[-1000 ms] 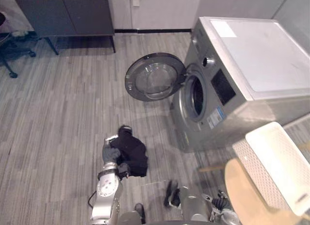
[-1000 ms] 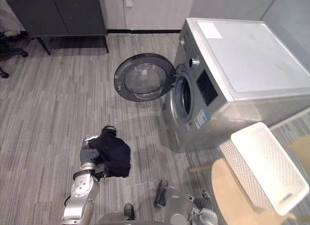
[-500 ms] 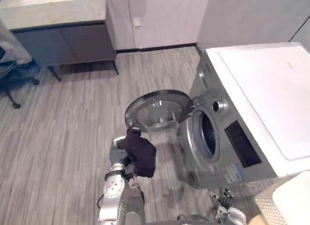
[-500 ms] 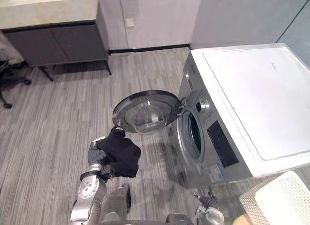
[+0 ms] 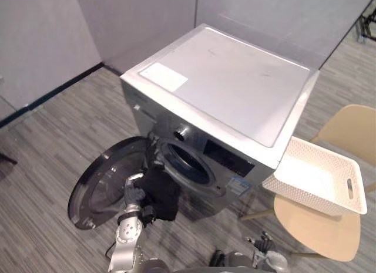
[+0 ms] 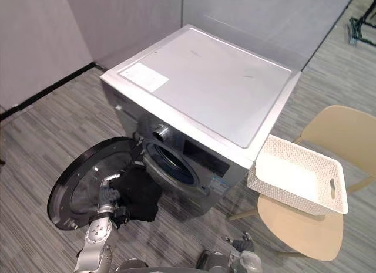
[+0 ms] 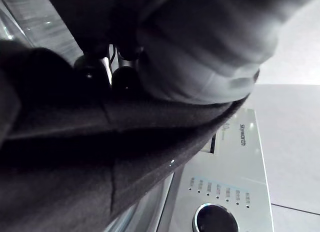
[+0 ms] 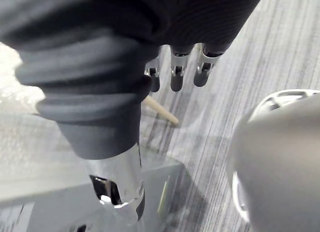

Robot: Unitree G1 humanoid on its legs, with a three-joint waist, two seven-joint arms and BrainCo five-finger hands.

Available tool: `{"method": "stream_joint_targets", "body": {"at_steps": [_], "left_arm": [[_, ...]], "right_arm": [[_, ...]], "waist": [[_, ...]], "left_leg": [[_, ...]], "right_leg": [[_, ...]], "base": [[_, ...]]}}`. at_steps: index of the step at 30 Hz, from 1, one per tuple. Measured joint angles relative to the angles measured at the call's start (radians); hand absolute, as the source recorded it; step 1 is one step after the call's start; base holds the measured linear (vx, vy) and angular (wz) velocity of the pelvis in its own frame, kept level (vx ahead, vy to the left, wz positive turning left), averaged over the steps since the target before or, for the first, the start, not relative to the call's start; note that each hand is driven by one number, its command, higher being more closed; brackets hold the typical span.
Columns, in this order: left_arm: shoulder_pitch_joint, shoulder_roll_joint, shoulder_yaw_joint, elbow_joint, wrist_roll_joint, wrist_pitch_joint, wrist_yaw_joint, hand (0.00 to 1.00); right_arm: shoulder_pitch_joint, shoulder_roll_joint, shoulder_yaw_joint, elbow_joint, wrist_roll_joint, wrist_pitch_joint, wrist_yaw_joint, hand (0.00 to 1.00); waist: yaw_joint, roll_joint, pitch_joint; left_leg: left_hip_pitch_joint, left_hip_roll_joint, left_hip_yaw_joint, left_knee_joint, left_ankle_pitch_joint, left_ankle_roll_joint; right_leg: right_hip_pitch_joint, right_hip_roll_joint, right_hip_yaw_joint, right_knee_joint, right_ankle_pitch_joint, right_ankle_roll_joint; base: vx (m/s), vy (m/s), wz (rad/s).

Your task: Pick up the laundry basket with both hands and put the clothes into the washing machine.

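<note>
While the left hand (image 5: 134, 194) clutches a black garment (image 5: 160, 194), the washing machine's mouth (image 5: 185, 164) gapes just beyond its fingers (image 5: 133, 180) | left wrist: garment soft, light, bunched under curled fingers (image 7: 125, 78), likely best held mid-bundle | right wrist: right hand (image 8: 173, 75) empty, fingers slack

Your head views look down on the washing machine (image 5: 235, 91) from its door side; both share machine, open door (image 5: 100, 185), laundry basket (image 6: 296, 176). Left wrist view: hard against dark cloth (image 7: 75, 167), facing its control panel (image 7: 225, 192). Right wrist view: facing floor (image 8: 260, 67) near the machine

Grey plank floor (image 5: 47, 132), beige chair (image 5: 346, 131)
</note>
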Motion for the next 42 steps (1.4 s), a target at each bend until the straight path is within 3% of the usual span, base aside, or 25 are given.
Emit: {"method": "stream_joint_targets", "body": {"at_steps": [1,2,3,4,7,8,9,10,11,13,18,19,22,25,27,30,37,42], "left_arm": [[0.001,-0.007,0.009,0.0,0.0,0.0,0.001,1.0],[0.002,-0.011,0.031,0.0,0.0,-0.001,0.002,1.0],[0.0,-0.012,0.029,-0.001,0.0,-0.002,0.001,1.0],[-0.002,-0.012,0.029,-0.001,0.0,-0.004,0.001,1.0],[-0.006,-0.014,0.034,0.001,-0.001,-0.003,0.013,1.0],[0.0,-0.017,0.041,0.007,-0.002,-0.003,0.022,1.0],[0.011,-0.025,0.041,0.008,-0.003,-0.004,0.025,1.0],[0.012,-0.021,0.04,0.015,-0.005,-0.005,0.026,1.0],[-0.004,0.008,0.04,0.053,-0.021,-0.001,0.028,1.0],[-0.006,0.016,0.044,0.063,-0.024,0.001,0.03,1.0],[-0.013,0.016,0.017,0.069,-0.075,0.005,0.014,1.0],[-0.02,0.015,0.004,0.07,-0.106,0.005,0.011,1.0],[-0.075,0.016,-0.006,0.074,-0.169,0.004,-0.003,1.0],[-0.166,0.016,-0.012,0.107,-0.256,0.004,0.001,1.0],[-0.226,0.005,-0.023,0.124,-0.309,0.003,0.006,1.0],[-0.294,-0.023,-0.033,0.125,-0.358,-0.017,0.024,1.0],[-0.514,-0.027,-0.023,0.165,-0.434,-0.046,0.093,1.0],[-0.764,0.061,-0.061,0.151,-0.429,-0.061,0.134,1.0]], "right_arm": [[0.006,0.0,0.0,-0.001,0.001,0.0,0.0,0.0],[0.021,0.0,0.0,-0.02,0.008,0.0,-0.001,0.0],[0.017,-0.002,-0.006,-0.048,0.015,-0.003,-0.003,0.0],[0.014,-0.004,-0.017,-0.052,0.016,-0.004,-0.003,0.0],[-0.012,-0.015,-0.037,-0.05,0.02,-0.005,-0.004,0.0],[-0.01,-0.017,-0.04,-0.046,0.02,-0.006,-0.005,0.0],[-0.007,-0.034,-0.051,-0.026,0.02,-0.007,-0.005,0.0],[-0.013,-0.024,-0.056,-0.004,0.02,-0.005,-0.004,0.0],[-0.015,0.004,-0.057,0.023,0.021,-0.002,-0.004,0.0],[-0.009,0.022,-0.057,0.028,0.021,-0.003,-0.003,0.0],[-0.018,0.019,-0.057,0.019,0.022,-0.013,-0.003,0.0],[-0.024,0.013,-0.054,0.008,0.024,-0.013,-0.004,0.0],[-0.059,0.004,-0.029,-0.022,0.032,-0.014,-0.008,0.0],[-0.087,0.004,0.026,-0.088,0.054,-0.013,-0.03,0.0],[-0.102,0.006,0.043,-0.13,0.066,-0.013,-0.049,0.0],[-0.127,0.007,0.056,-0.185,0.077,-0.016,-0.061,0.0],[-0.221,0.008,0.053,-0.272,0.139,-0.049,-0.112,0.0],[-0.247,-0.008,0.047,-0.359,0.151,-0.097,-0.114,0.0]], "waist": [[0.002,0.006,0.003],[0.008,0.013,0.002],[0.031,0.009,-0.002],[0.034,0.007,-0.003],[0.06,-0.004,0.0],[0.057,-0.001,-0.001],[0.059,0.023,-0.009],[0.06,0.003,-0.01],[0.054,-0.051,-0.009],[0.056,-0.071,0.0],[0.057,-0.066,0.027],[0.057,-0.04,0.049],[0.057,-0.031,0.127],[0.052,-0.045,0.18],[0.051,-0.056,0.232],[0.053,-0.063,0.261],[0.051,-0.069,0.312],[0.02,-0.073,0.314]], "left_leg": [[-0.011,0.023,-0.023,0.073,0.013,0.02],[-0.082,0.072,-0.103,0.271,0.091,0.082],[-0.163,0.067,-0.197,0.402,0.053,0.057],[-0.193,0.053,-0.219,0.417,0.028,0.058],[-0.278,-0.016,-0.275,0.287,-0.025,0.057],[-0.272,-0.065,-0.318,0.099,-0.006,0.051],[-0.238,-0.096,-0.372,-0.08,0.093,0.016],[-0.218,-0.107,-0.383,-0.092,0.071,-0.015],[-0.207,-0.143,-0.377,-0.11,0.074,-0.005],[-0.209,-0.154,-0.372,-0.099,0.067,0.005],[-0.21,-0.153,-0.37,-0.074,0.053,0.021],[-0.234,-0.137,-0.367,-0.063,0.046,0.017],[-0.343,-0.113,-0.366,0.03,0.03,0.018],[-0.525,-0.085,-0.373,0.174,0.0,0.022],[-0.602,-0.079,-0.388,0.256,-0.02,0.034],[-0.757,-0.073,-0.406,0.376,-0.044,0.04],[-1.073,-0.068,-0.43,0.574,-0.052,0.057],[-1.283,-0.066,-0.455,0.693,-0.059,0.07]], "right_leg": [[0.026,0.014,0.003,-0.006,-0.001,-0.003],[0.089,0.035,0.025,-0.042,-0.006,-0.011],[0.116,0.038,0.061,-0.071,-0.012,-0.019],[0.12,0.035,0.078,-0.082,-0.012,-0.019],[0.129,0.014,0.118,-0.105,-0.007,-0.011],[0.144,0.009,0.126,-0.104,-0.005,0.007],[0.15,0.023,0.141,-0.098,-0.022,0.05],[0.155,0.011,0.156,-0.098,-0.038,0.072],[0.165,-0.02,0.167,-0.118,-0.039,0.074],[0.179,-0.028,0.165,-0.137,-0.022,0.075],[0.178,-0.026,0.165,-0.109,-0.005,0.072],[0.136,-0.023,0.166,-0.06,-0.014,0.073],[-0.003,-0.038,0.178,0.092,-0.085,0.085],[-0.203,-0.059,0.21,0.293,-0.183,0.082],[-0.289,-0.075,0.225,0.406,-0.225,0.076],[-0.454,-0.094,0.254,0.563,-0.274,0.073],[-0.795,-0.121,0.319,0.819,-0.323,0.07],[-1.01,-0.126,0.359,0.951,-0.337,0.073]], "base": [[0.25,-0.168,-0.54],[0.26,-0.117,-0.8],[0.25,-0.066,-0.87],[0.23,0.013,-0.84],[0.21,0.109,-0.56],[0.21,0.219,-0.31],[0.2,0.221,-0.32],[0.21,0.159,-0.05],[0.16,0.081,0.07],[0.18,0.087,0.12],[0.03,0.057,0.05],[-0.11,0.02,-0.13],[-0.23,-0.036,-0.27],[-0.27,-0.056,-0.22],[-0.23,-0.015,-0.05],[-0.19,0.009,-0.04],[-0.15,-0.008,-0.09],[-0.09,-0.011,-0.1]]}}
